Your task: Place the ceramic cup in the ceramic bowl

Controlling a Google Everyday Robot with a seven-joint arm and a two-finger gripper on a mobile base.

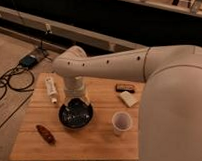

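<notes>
The ceramic cup [121, 123] is small, white and handleless, with a pale purplish inside. It stands upright on the wooden table [97, 142], right of the bowl and apart from it. The ceramic bowl [76, 114] is round, shallow and glossy black with speckled highlights, at the table's middle left. My white arm reaches in from the right, and my gripper [76, 100] hangs down at the bowl's far rim, to the left of the cup.
A white tube with print [52, 88] lies at the table's far left. A reddish-brown oblong object [45, 134] lies at the front left. A dark flat item [125, 87] and a pale packet [128, 98] lie at the back right. Cables and a device [30, 60] lie on the floor at left.
</notes>
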